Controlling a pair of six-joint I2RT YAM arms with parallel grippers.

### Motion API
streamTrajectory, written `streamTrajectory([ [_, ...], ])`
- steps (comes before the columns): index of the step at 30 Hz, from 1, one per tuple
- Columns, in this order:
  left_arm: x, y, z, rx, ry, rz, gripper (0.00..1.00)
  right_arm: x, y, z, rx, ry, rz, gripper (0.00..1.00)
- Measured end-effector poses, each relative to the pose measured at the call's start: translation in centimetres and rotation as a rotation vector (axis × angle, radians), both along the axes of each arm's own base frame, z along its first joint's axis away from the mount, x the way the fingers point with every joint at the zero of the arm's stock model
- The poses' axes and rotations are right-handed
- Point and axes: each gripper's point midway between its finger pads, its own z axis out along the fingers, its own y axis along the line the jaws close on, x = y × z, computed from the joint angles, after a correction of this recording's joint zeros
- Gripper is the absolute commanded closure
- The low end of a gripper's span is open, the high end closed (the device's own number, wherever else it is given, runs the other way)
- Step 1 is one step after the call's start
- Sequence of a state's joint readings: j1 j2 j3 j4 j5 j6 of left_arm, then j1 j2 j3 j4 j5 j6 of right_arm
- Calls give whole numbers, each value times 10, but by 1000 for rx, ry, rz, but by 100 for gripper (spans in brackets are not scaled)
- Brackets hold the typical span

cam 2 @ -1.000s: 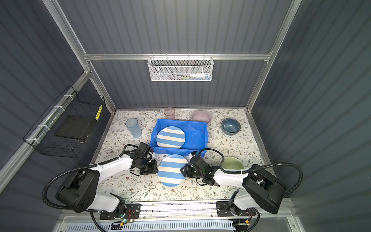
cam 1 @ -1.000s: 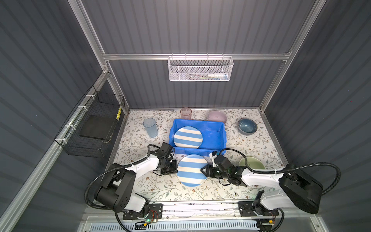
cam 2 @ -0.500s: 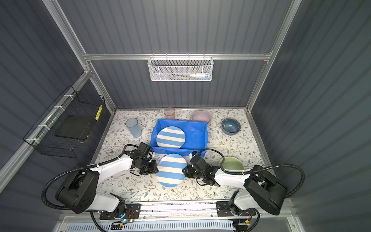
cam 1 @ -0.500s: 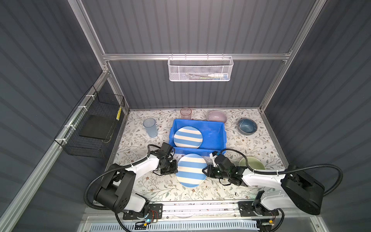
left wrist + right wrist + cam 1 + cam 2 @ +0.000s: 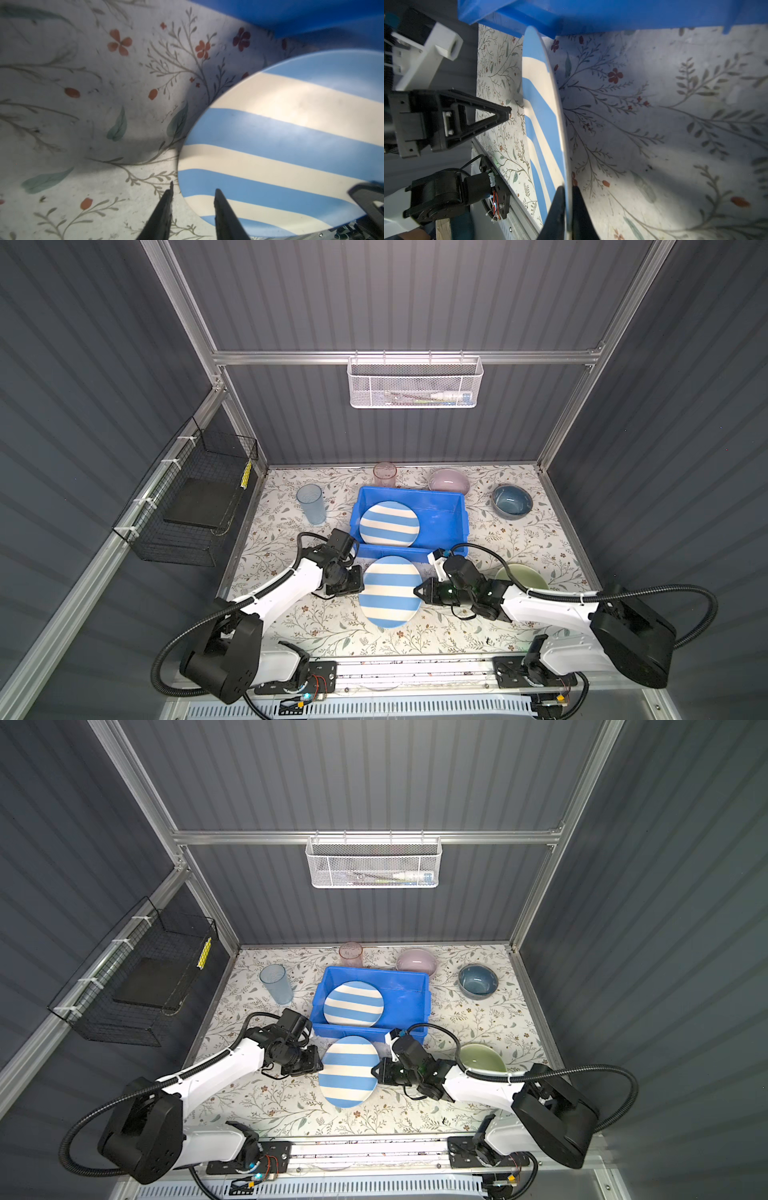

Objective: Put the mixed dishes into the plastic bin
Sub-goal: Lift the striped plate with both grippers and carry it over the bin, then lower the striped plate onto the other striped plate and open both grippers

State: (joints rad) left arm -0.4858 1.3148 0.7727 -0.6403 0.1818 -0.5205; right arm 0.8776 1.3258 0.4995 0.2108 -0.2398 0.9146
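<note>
Striped plate (image 5: 390,591) (image 5: 349,1071), blue and white, is the dish nearest the worktop's (image 5: 291,622) front edge, about midway along it. The right gripper (image 5: 417,591) is clamped thin on the right rim of this striped plate, and the right wrist view shows one of its fingers (image 5: 559,207) on each face of the edge. The plate appears lifted off the flowered cloth, with shadow beneath its left rim. The left gripper (image 5: 360,583) stands just beside that left rim, its jaws a narrow way apart. The left wrist view shows the plate's edge at the gap between the fingers (image 5: 166,207); whether either touches it I cannot tell. A little farther back, toward the right edge, a pale green bowl (image 5: 521,576) sits behind the right arm. At the middle of the worktop the plastic bin (image 5: 409,492) holds a second plate (image 5: 388,524), striped alike, lying in its left half. A blue tumbler (image 5: 311,504) stands upright left of the bin, and a dark blue bowl (image 5: 512,499) sits toward the right edge. Along the back edge, a pink tumbler (image 5: 385,475) and a lilac bowl (image 5: 449,481) sit just behind the bin.
</note>
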Motion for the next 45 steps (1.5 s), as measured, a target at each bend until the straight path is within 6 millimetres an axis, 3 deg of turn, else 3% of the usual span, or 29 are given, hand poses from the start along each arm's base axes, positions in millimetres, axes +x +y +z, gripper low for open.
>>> streamTrajectory([
  [9,25,8,43,43,-133,41,55,0,-14,25,-61,-50,48,93],
  [18,59,17,66,21,-173,106,56,13,-27,97,-57,-165,53,94],
  [21,71,25,71,26,-190,128,56,26,-38,114,-60,-174,3,94],
  [29,109,32,80,98,-231,114,66,93,-68,155,-38,-221,-194,95],
  [32,119,31,79,113,-239,106,66,120,-69,156,-27,-214,-247,97],
  [37,132,26,68,124,-230,86,67,158,-66,141,-23,-162,-298,97],
  [45,135,18,44,117,-181,30,70,191,-45,129,-23,-129,-284,95],
])
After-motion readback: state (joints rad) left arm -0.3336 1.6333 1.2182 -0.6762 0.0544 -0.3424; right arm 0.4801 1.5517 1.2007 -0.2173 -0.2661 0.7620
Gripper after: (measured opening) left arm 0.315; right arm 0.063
